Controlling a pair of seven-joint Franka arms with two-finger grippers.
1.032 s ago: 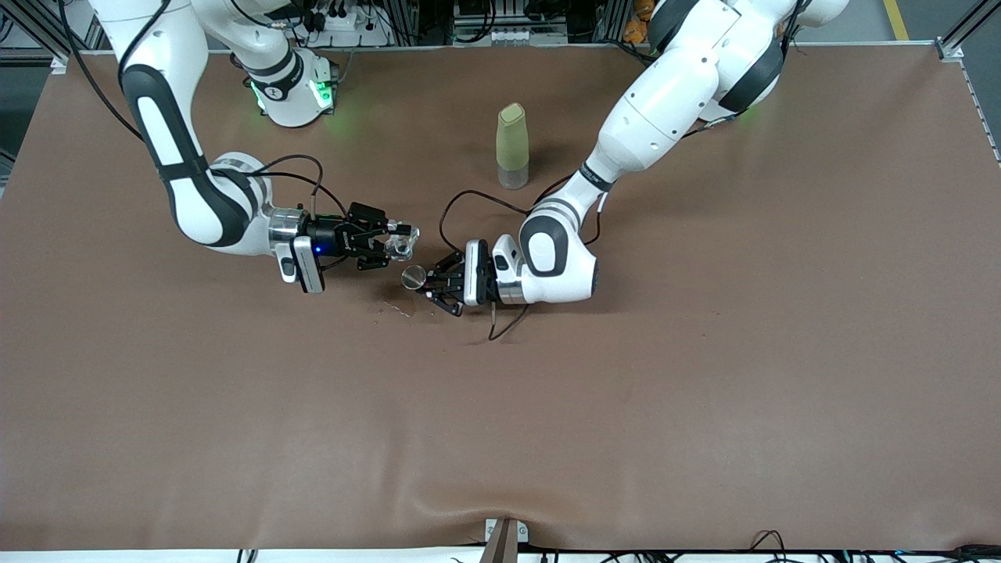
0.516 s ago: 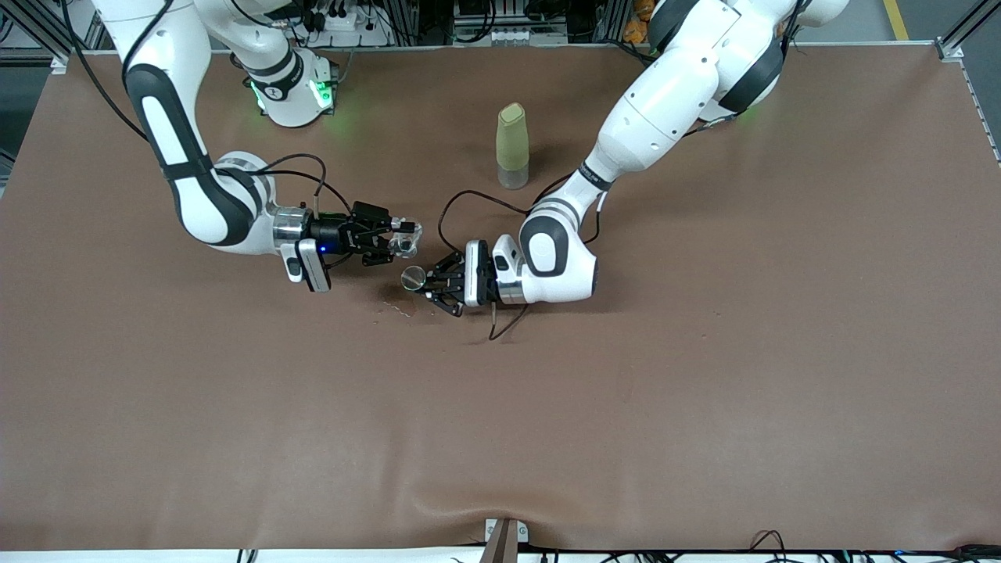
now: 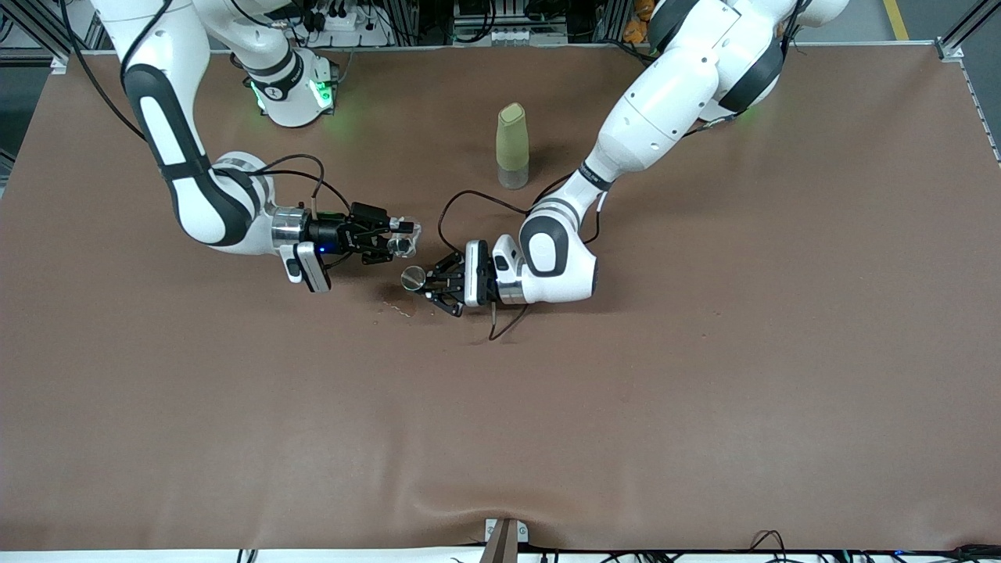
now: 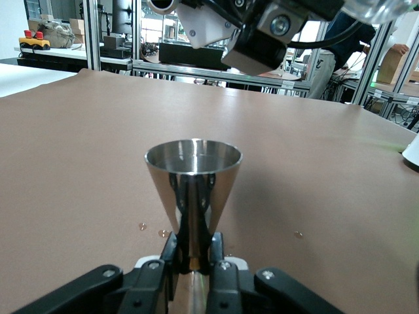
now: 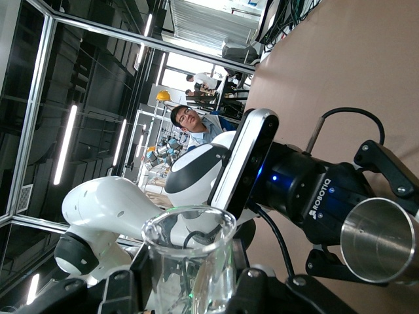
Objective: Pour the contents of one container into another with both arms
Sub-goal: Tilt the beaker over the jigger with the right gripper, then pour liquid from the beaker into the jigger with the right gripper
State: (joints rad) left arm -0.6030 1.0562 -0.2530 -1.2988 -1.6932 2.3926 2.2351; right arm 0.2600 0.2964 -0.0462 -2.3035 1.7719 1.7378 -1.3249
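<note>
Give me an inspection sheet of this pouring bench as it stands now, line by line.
Surface: brown mat, a few droplets by the cup.
Job's things: steel cone cup upright; clear glass tilted.
Clutter: olive-sleeved bottle upright, nearer the bases than both end effectors.
Grippers: left end effector shut on steel cone cup; right end effector shut on clear glass, beside the cup.
Cables: black cable loops at both wrists.
Surroundings: metal frames, a person in the background.
</note>
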